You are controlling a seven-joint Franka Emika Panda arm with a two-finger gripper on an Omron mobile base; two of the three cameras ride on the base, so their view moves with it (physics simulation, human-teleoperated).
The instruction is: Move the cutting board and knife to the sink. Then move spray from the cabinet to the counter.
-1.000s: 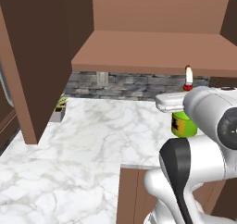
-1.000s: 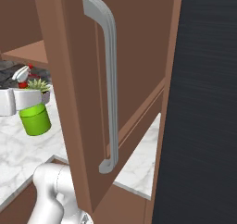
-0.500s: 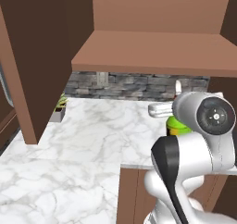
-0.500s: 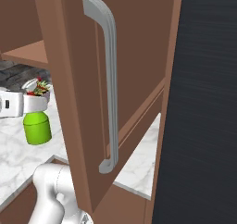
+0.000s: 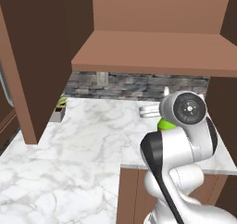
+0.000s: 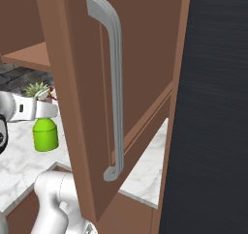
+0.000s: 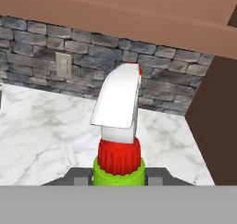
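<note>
plant [image 5: 60, 103]: small green potted thing at the back left of the worktop, against the stone wall; partly behind the open cabinet door
worktop [image 5: 88, 140]: white marble with grey veining; its front edge steps back toward the right, above brown base cabinets
cabinet [image 5: 152, 52]: brown wall unit above the worktop; its wide shelf hangs over the back edge; a door with a long grey handle [image 6: 114, 102] stands open in the right base view
spray [image 6: 45, 131]: green bottle, upright, near the right end of the worktop; whether its base touches the marble I cannot tell; red collar and white trigger head show close up in the hand view [image 7: 119, 126]; in the left base view a sliver of green shows behind the arm
gripper [image 6: 42, 113]: at the bottle's neck, just under the red collar; fingers narrow, one on each side of the neck, clamped on the bottle
</note>
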